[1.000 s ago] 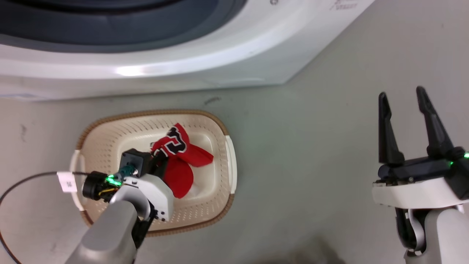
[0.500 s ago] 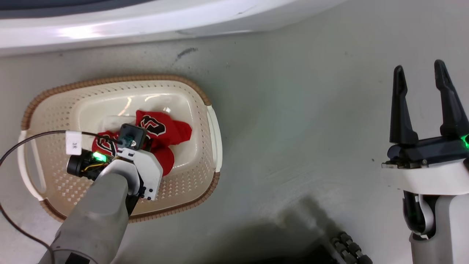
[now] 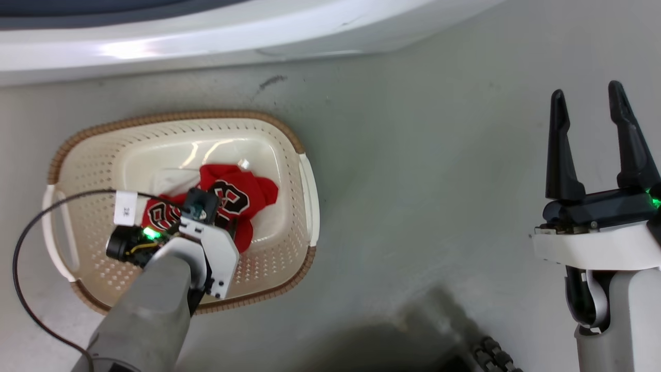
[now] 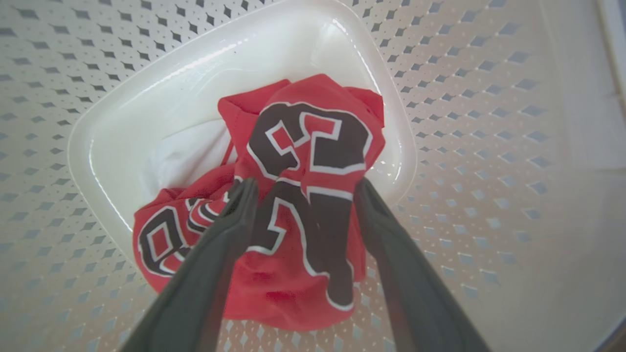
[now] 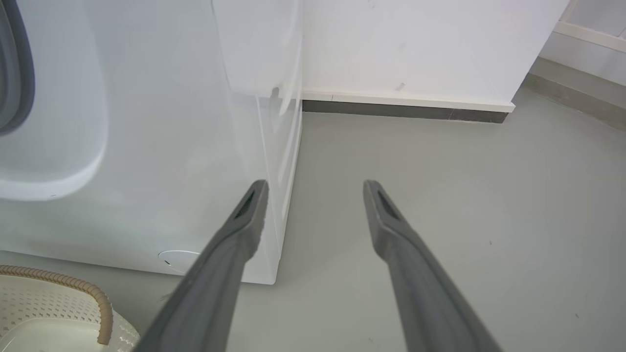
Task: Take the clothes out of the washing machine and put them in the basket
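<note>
Clothes in the basket, parted left end effector over them.

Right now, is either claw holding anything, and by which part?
Nothing is held. The left claw is open, one finger on each side of the jersey lying in the basket. The right claw is open above the floor.

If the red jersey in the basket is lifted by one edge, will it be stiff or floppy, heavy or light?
Probably floppy: the red jersey lies crumpled in soft folds on the basket floor, so it would likely hang down from the left pincer. The fabric looks thin, so probably light for its size.
</note>
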{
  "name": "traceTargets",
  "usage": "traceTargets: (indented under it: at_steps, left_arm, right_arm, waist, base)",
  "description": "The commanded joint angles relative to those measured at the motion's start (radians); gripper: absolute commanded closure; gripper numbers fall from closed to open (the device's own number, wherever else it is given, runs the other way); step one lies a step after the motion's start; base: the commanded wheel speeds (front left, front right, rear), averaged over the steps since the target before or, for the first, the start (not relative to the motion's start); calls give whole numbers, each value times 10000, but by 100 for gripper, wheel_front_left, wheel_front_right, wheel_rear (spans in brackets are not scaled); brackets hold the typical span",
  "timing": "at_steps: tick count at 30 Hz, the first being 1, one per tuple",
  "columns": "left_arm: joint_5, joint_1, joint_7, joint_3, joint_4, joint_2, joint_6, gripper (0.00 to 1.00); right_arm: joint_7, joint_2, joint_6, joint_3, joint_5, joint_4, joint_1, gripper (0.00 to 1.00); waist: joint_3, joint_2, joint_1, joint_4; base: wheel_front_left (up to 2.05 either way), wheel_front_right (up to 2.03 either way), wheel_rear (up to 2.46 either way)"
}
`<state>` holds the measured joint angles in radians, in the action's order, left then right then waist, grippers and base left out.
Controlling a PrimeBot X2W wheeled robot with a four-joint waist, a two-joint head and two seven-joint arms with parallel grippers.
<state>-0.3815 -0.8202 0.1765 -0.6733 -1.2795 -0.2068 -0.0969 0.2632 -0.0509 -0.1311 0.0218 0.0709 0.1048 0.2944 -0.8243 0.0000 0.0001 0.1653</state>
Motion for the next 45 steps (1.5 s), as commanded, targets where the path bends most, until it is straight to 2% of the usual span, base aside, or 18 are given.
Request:
traceTargets:
  at_steps: [1,12,14,20,24,25,32,35,40,45]
  left_arm:
    - [-35,170,100,-34,-26,45,-17,0]
    - [-354,1066,839,39,182,523,-135,0]
    - [-508,1216,883,254,437,506,-50,0]
    - [-501,2165,885,1183,2769,138,567,0]
    - [-62,2884,889,1855,4437,-44,1009,0]
    - [116,3366,888,2284,5272,-44,1202,0]
    - [841,4979,890,4117,8037,221,1760,0]
    - [1247,5569,890,4856,9101,442,1869,0]
    - [1951,6295,890,5690,10456,795,1813,0]
    - [2319,6423,891,6301,11074,1068,1625,0]
  right_arm:
    - [24,12,7,-17,-39,-42,-15,0]
    - [24,9,7,-192,-370,-482,-913,0]
    - [24,9,7,-228,-450,-551,-1079,0]
    - [24,9,7,-229,-654,-681,-1463,0]
    - [24,9,7,-217,-762,-755,-1718,0]
    - [24,8,7,-207,-802,-805,-1862,0]
    - [24,9,7,-274,-794,-931,-2308,0]
    - [24,9,7,-302,-746,-952,-2422,0]
    - [24,9,7,-342,-724,-946,-2584,0]
    - [24,9,7,-366,-659,-943,-2602,0]
  waist:
    - [377,0,-1,-111]
    - [2553,0,-1,-668]
    - [2884,0,-1,-740]
    - [3797,0,-1,-972]
    - [4364,0,-1,-1134]
    - [4650,0,-1,-1215]
    - [5529,0,-1,-1393]
    - [5772,0,-1,-1414]
    - [6017,0,-1,-1438]
    - [6063,0,-1,-1418]
  base:
    - [0,0,0]
    - [0,0,0]
    - [0,0,0]
    - [0,0,0]
    - [0,0,0]
    - [0,0,0]
    - [0,0,0]
    - [0,0,0]
    - [0,0,0]
    - [0,0,0]
